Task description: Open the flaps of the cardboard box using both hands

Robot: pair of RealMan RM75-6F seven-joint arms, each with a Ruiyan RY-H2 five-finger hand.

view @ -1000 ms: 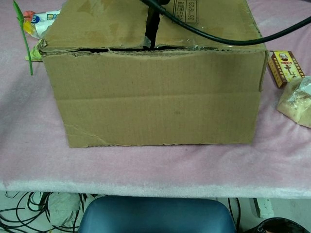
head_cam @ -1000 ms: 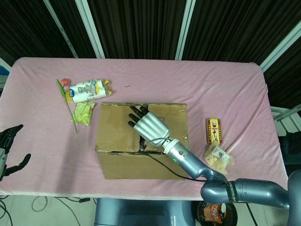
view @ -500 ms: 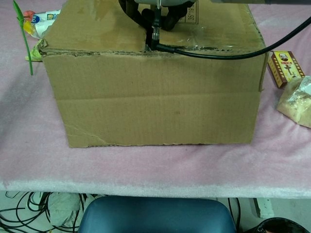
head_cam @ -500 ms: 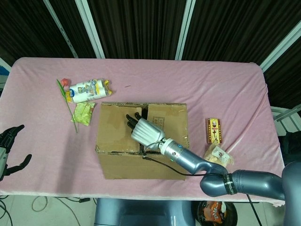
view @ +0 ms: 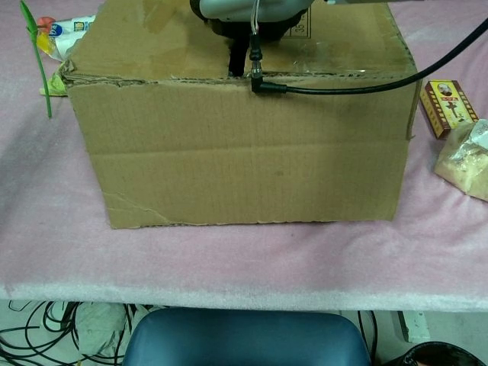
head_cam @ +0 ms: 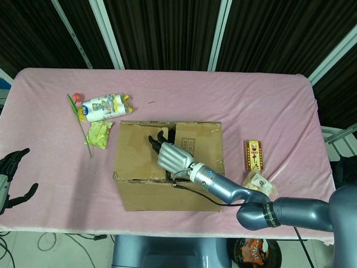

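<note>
The brown cardboard box (head_cam: 142, 167) stands mid-table with its top flaps down; the chest view shows its front face (view: 252, 145). My right hand (head_cam: 172, 153) lies on the box top, its dark fingertips (head_cam: 155, 140) curled and dipping at the seam between the two flaps. In the chest view only the heel of the right hand (view: 248, 11) shows at the top edge, with a black cable (view: 343, 88) running off to the right. My left hand (head_cam: 11, 178) hovers at the far left table edge, away from the box, fingers spread and holding nothing.
Left of the box lie a white snack bag (head_cam: 103, 107), a green-stemmed flower (head_cam: 81, 123) and a yellow-green packet (head_cam: 99, 134). To its right sit a small red-and-yellow carton (head_cam: 254, 154) and a crumpled clear bag (head_cam: 258, 185). Pink cloth covers the table (head_cam: 251, 106).
My right hand slid left and slightly nearer along the box top, fingertips lowering onto the seam. The gap under the front flap edge closed. The left hand barely moved.
</note>
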